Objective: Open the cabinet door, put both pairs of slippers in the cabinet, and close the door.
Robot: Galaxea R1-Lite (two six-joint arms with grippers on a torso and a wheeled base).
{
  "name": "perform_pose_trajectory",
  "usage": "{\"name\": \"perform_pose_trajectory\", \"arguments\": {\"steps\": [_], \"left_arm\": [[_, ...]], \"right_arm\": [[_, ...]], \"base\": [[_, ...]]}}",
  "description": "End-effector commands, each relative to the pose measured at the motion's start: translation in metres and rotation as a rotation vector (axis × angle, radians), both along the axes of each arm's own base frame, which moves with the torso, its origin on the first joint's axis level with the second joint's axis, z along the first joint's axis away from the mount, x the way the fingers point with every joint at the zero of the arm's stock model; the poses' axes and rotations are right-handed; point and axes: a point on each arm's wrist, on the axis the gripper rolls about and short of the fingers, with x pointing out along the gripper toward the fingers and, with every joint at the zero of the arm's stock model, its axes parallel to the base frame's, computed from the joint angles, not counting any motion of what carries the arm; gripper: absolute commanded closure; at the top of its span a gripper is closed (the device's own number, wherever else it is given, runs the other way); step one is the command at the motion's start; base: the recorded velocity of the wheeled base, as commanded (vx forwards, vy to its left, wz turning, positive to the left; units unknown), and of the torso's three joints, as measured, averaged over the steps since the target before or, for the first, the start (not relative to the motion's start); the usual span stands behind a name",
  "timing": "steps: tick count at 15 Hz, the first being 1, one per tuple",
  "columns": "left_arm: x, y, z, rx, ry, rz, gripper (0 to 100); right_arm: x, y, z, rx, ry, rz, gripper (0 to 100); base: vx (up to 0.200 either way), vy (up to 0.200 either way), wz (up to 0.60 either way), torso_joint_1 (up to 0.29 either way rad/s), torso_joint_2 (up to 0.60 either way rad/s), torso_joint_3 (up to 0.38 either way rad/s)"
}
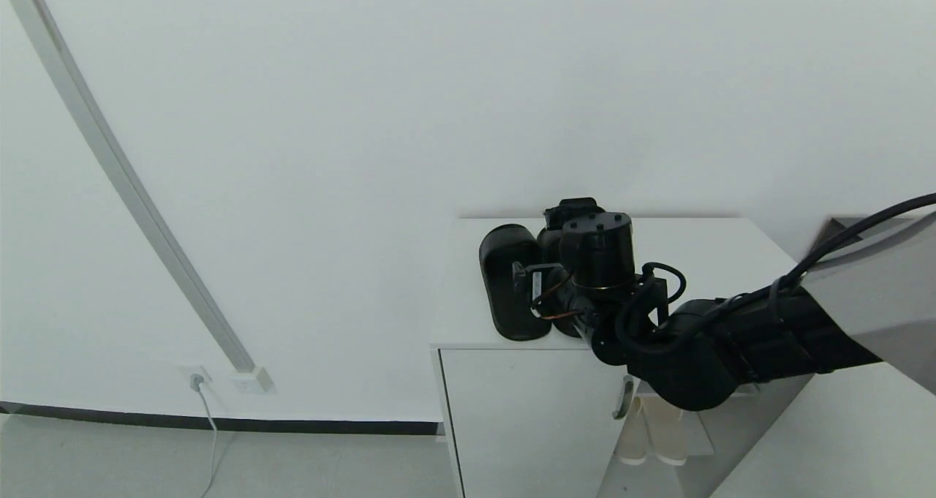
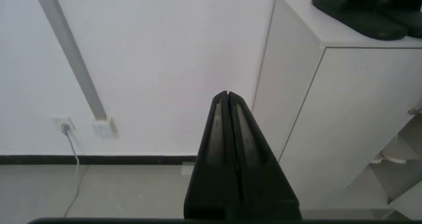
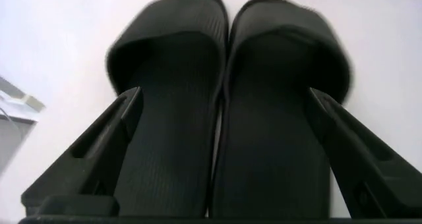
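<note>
About halfway, by the look: cabinet (image 1: 534,425) open, pale slippers (image 1: 651,432) shelved inside. Black slippers (image 1: 512,282) atop cabinet, straddled by spread right claw (image 3: 224,102), ungripped. Left claw (image 2: 227,102) closed, empty. Remaining: stowing, shutting door.

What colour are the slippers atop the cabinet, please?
Black; the slippers show best in right wrist view.

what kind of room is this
Likely a bare indoor room, maybe an entryway mock-up: a white cabinet against a plain wall, black slippers on top, a wall socket near the floor.
</note>
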Motion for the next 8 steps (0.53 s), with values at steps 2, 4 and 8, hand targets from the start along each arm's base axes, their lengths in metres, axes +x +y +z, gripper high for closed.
{"name": "perform_pose_trajectory", "arguments": {"steps": [2, 4, 8], "left_arm": [[0.000, 0.000, 0.000, 0.001, -0.001, 0.002, 100], [0.000, 0.000, 0.000, 0.001, -0.001, 0.000, 100], [0.000, 0.000, 0.000, 0.001, -0.001, -0.002, 100]], "right_arm": [[0.014, 0.000, -0.014, -0.014, 0.017, -0.021, 0], [0.022, 0.002, -0.018, -0.003, 0.003, -0.031, 0], [0.045, 0.003, -0.029, -0.006, -0.002, -0.053, 0]], "base": [[0.000, 0.000, 0.00, 0.000, 0.00, 0.000], [0.000, 0.000, 0.00, 0.000, 0.00, 0.000], [0.000, 0.000, 0.00, 0.000, 0.00, 0.000]]}}
